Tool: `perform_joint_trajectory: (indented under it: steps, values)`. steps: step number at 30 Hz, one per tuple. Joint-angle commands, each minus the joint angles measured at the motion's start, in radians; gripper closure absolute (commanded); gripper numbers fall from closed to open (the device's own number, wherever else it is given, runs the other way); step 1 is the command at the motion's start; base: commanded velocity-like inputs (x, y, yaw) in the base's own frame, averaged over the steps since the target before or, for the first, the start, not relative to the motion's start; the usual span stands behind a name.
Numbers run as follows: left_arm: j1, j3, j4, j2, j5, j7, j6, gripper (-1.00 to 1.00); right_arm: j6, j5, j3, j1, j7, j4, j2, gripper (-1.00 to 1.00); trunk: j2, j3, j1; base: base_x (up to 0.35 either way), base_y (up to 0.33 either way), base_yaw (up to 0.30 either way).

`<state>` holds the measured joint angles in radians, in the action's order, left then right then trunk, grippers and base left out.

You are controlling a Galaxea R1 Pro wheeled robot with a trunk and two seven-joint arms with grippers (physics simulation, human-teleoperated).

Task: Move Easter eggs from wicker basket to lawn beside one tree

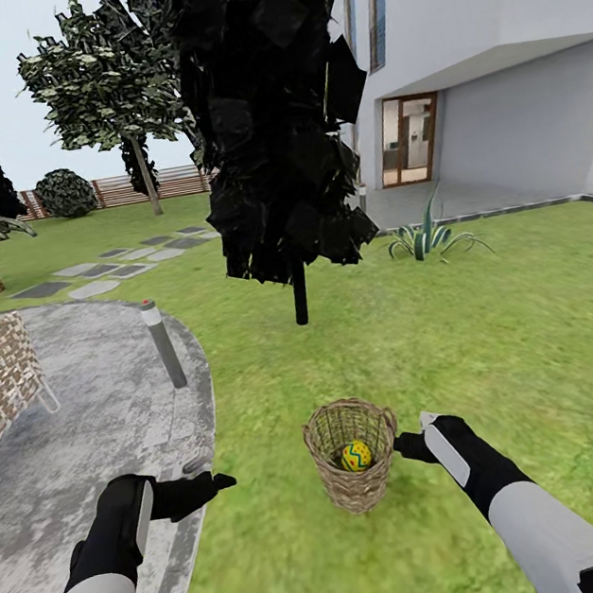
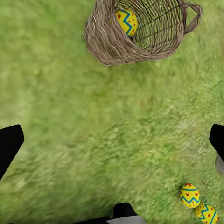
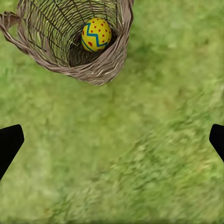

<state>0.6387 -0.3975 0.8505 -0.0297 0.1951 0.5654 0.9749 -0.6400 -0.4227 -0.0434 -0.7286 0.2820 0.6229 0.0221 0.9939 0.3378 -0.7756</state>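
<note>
Left gripper [image 1: 216,484] reaches forward over the paving edge, fingers spread and empty; the wicker basket [image 1: 352,455] stands on the lawn [image 1: 534,345] holding one Easter egg [image 1: 356,455]; right gripper [image 1: 411,443], jaws apart, hovers just beside its rim

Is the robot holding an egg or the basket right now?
No, both grippers, left and right, are open and empty. One egg sits in the basket.

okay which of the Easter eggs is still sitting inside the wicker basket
The single egg at the bottom of the wicker basket. The other two eggs lie side by side on the lawn, outside it.
</note>
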Motion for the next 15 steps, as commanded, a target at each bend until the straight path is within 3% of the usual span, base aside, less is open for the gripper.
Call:
perform_joint_trajectory:
  steps: [1,8,15]
  values:
    - [0.001,-0.003,0.001,0.001,0.010,0.010,0.003,-1.00,-0.003,-0.011,-0.004,-0.001,0.009,0.001,-0.001,-1.00,0.001,0.001,0.000,0.000,0.000,0.000]
    - [0.001,-0.003,0.001,0.001,0.010,0.010,0.004,-1.00,-0.003,-0.011,-0.004,0.000,0.009,0.001,-0.001,-1.00,0.001,0.001,0.000,0.024,0.006,0.000]
    - [0.001,-0.004,0.001,0.001,0.010,0.010,0.004,-1.00,-0.003,-0.015,-0.004,0.000,0.009,0.003,-0.001,-1.00,0.001,0.001,0.000,0.238,0.135,0.000]
